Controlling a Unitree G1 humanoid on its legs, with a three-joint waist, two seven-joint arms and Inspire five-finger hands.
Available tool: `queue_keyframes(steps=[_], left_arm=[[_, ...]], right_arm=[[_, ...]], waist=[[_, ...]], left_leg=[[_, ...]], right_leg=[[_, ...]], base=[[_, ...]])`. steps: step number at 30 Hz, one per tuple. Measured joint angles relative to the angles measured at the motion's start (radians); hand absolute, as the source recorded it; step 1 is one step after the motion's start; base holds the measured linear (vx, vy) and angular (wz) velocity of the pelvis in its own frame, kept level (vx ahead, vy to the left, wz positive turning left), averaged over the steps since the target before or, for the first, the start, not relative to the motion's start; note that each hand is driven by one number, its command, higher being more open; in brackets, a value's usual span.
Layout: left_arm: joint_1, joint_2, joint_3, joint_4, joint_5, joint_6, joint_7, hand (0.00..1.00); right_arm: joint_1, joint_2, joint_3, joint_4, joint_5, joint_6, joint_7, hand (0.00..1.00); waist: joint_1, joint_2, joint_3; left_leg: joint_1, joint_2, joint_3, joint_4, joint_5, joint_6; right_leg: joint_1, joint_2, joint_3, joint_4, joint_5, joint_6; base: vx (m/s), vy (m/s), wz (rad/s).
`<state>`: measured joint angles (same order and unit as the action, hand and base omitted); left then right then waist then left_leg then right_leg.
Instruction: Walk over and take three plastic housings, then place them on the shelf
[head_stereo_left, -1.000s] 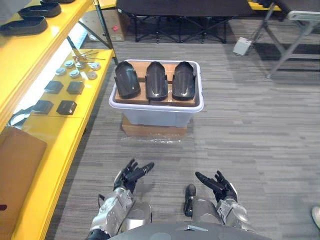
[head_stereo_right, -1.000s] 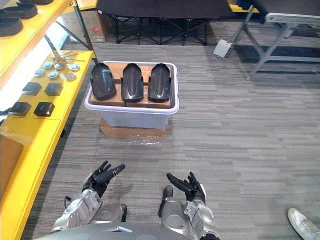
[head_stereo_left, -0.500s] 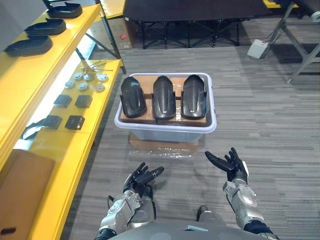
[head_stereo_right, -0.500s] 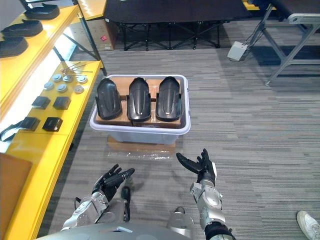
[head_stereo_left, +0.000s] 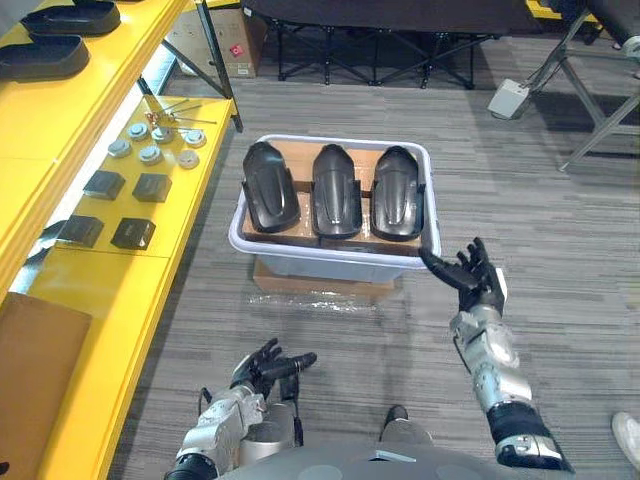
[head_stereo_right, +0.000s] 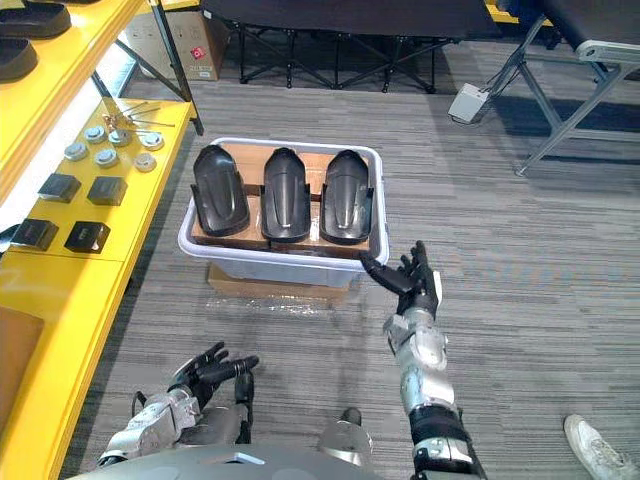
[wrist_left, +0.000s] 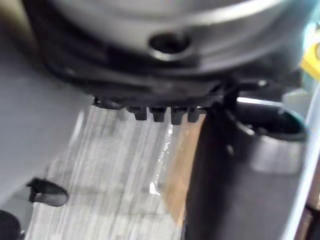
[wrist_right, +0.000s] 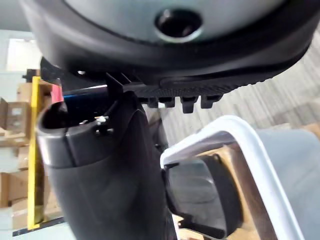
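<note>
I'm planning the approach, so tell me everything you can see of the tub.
The tub is a pale, rectangular plastic bin with rounded corners and a rolled rim, open on top. It sits level on a flat cardboard box on the floor, beside the yellow shelf. Inside, three dark housings lie side by side on brown cardboard. The open right hand hovers by its near right corner; contact cannot be told.

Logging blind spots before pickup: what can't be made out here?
Undersides of the housings: eye views, hidden by cardboard in the bin.
Box under the bin: eye views, mostly covered by it.
Dark parts on upper shelf: left eye view, cut by edge.
Small round parts: too small to identify.
</note>
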<state>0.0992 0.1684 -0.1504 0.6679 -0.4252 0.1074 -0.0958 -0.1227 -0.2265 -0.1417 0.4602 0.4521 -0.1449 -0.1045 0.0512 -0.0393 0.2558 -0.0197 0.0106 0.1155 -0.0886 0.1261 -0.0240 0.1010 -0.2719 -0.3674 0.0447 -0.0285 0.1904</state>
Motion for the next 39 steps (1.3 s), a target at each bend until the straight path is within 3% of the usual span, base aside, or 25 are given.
queue_keyframes(steps=[4,7,9,12,19,26,34,39], left_arm=[[-0.005,0.012,0.036,-0.01,0.003,-0.003,-0.005,1.0],[-0.063,0.038,0.055,-0.022,-0.001,-0.029,-0.01,1.0],[-0.095,0.038,0.072,-0.029,-0.006,-0.046,-0.011,1.0],[-0.099,0.035,0.083,-0.025,-0.01,-0.09,0.0,1.0],[-0.102,0.043,0.091,0.048,-0.054,-0.113,0.024,1.0],[-0.115,0.027,0.089,0.093,-0.153,-0.152,0.029,1.0],[-0.137,0.021,0.084,0.183,-0.179,-0.171,0.027,1.0],[-0.138,0.003,0.058,0.222,-0.242,-0.185,0.013,1.0]], right_arm=[[-0.138,-0.053,-0.016,0.012,-0.006,0.106,-0.016,1.0],[-0.312,-0.128,-0.016,0.106,0.001,0.141,-0.022,1.0],[-0.408,-0.182,-0.016,0.152,0.002,0.144,-0.032,1.0],[-0.519,-0.257,0.017,0.223,0.006,0.15,-0.045,1.0],[-0.672,-0.37,0.093,0.382,0.045,0.183,-0.078,1.0],[-0.769,-0.44,0.148,0.497,0.046,0.231,-0.088,1.0],[-0.841,-0.505,0.155,0.572,0.077,0.275,-0.138,1.0],[-0.877,-0.556,0.191,0.652,0.074,0.312,-0.109,1.0]], waist=[[0.01,-0.04,0.028],[0.038,-0.069,0.114],[0.06,-0.066,0.168],[0.083,-0.058,0.188],[0.096,-0.055,0.221],[0.109,-0.012,0.246],[0.112,0.029,0.264],[0.13,0.077,0.273]], left_leg=[[-0.029,0.009,0.002,0.007,0.01,-0.002],[-0.121,0.035,-0.005,0.109,-0.008,0.001],[-0.165,0.052,-0.012,0.152,-0.022,-0.009],[-0.21,0.062,-0.014,0.156,-0.017,-0.006],[-0.272,0.067,-0.032,0.162,0.003,-0.002],[-0.313,0.073,-0.041,0.229,-0.035,-0.003],[-0.342,0.071,-0.048,0.246,-0.034,-0.001],[-0.364,0.071,-0.056,0.243,-0.024,0.0]], right_leg=[[-0.025,0.01,0.009,0.003,0.02,-0.011],[-0.066,0.03,0.009,0.006,0.043,-0.032],[-0.089,0.046,0.008,0.007,0.052,-0.042],[-0.134,0.055,0.006,0.015,0.049,-0.052],[-0.188,0.061,-0.007,0.026,0.055,-0.051],[-0.201,0.065,-0.002,0.03,0.055,-0.052],[-0.241,0.063,0.002,0.066,0.044,-0.066],[-0.278,0.057,0.002,0.103,0.031,-0.069]], base=[[-0.06,0.024,0.0],[-0.11,-0.006,0.02],[-0.15,-0.009,0.02],[-0.09,-0.001,0.01],[0.01,-0.005,0.05],[0.02,-0.007,-0.02],[-0.01,0.002,-0.01],[-0.01,-0.001,0.0]])
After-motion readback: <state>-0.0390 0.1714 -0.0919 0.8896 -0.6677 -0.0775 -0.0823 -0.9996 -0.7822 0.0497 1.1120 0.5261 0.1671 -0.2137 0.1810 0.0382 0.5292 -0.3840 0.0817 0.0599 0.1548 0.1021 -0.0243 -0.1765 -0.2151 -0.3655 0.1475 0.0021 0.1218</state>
